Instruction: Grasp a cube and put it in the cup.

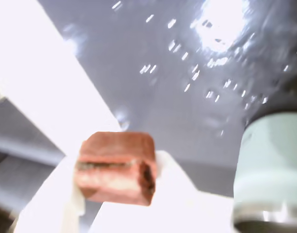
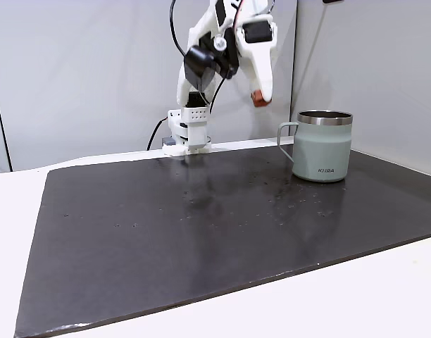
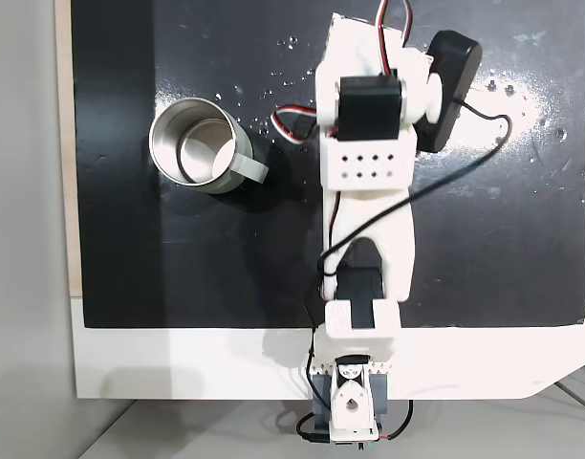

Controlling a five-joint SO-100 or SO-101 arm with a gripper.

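The rust-orange cube [image 1: 117, 167] sits pinched between the white fingers of my gripper [image 1: 117, 187], filling the lower middle of the wrist view. In a fixed view the cube [image 2: 259, 99] hangs at the gripper's tip [image 2: 260, 96], high above the mat and up-left of the mug. The pale sage-green cup [image 2: 321, 146] stands upright on the dark mat, handle toward the arm, steel rim on top. From above, the cup [image 3: 230, 167] shows its steel inside, left of the arm; the arm's body hides the cube there. The cup's wall [image 1: 270, 170] fills the right edge of the wrist view.
A black mat [image 2: 201, 225] covers most of the white table [image 2: 384, 296]. The arm's base [image 2: 187, 137] stands at the mat's far edge, with cables behind it. Grey wall panels rise close behind the table.
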